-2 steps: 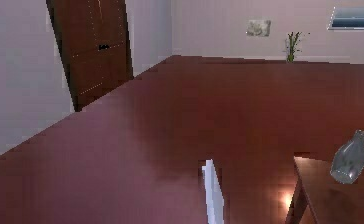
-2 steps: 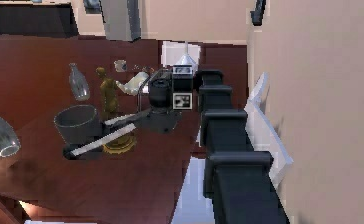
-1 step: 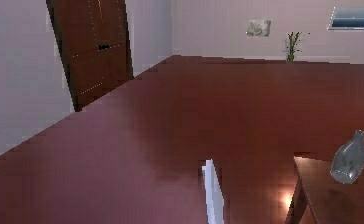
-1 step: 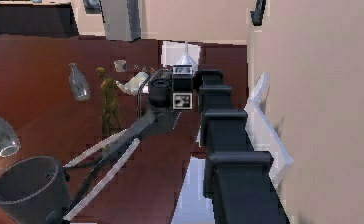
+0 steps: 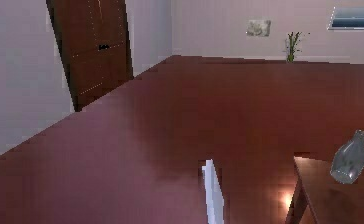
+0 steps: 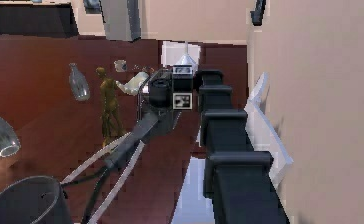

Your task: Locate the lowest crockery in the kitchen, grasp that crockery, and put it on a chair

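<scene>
My arm (image 6: 225, 150) rises as a dark segmented bar from the arm side view's bottom edge, with two white marked squares (image 6: 180, 99) at its far end. The gripper (image 6: 85, 190) reaches from its dark body (image 6: 150, 118) down to the left on two thin grey fingers (image 6: 110, 160). A dark round thing (image 6: 30, 200) lies by their tips, so I cannot tell whether the gripper holds anything. An olive-brown statuette (image 6: 110, 100) stands just beyond the gripper's body. A small white thing (image 6: 136, 80) lies behind it, too small to name.
A glass bottle (image 6: 80, 82) stands left of the statuette; another glass piece (image 6: 0, 135) is at the left edge. White chair parts (image 6: 262, 120) line the wall. In the forward view a glass vase (image 5: 349, 160) stands on a wooden table corner (image 5: 325, 195); a dark door (image 5: 90, 45) and open red-brown floor (image 5: 190, 110) lie ahead.
</scene>
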You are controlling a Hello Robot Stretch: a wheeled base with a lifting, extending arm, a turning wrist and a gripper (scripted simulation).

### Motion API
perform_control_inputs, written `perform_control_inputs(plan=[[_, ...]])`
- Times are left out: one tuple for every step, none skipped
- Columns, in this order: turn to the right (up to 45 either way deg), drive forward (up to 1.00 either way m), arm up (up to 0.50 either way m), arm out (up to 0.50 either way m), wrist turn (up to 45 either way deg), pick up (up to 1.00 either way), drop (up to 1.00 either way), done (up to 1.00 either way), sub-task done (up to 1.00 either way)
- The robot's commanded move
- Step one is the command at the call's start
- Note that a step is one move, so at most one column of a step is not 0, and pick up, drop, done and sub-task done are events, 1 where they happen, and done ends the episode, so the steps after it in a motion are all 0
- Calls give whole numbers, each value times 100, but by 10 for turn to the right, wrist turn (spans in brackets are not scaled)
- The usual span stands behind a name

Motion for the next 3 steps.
perform_control_inputs(plan=[[0, 0, 0, -20, 0, 0, 0, 0, 0], [-450, 0, 0, 0, 0, 0, 0, 0, 0], [-150, 0, 0, 0, 0, 0, 0, 0, 0]])
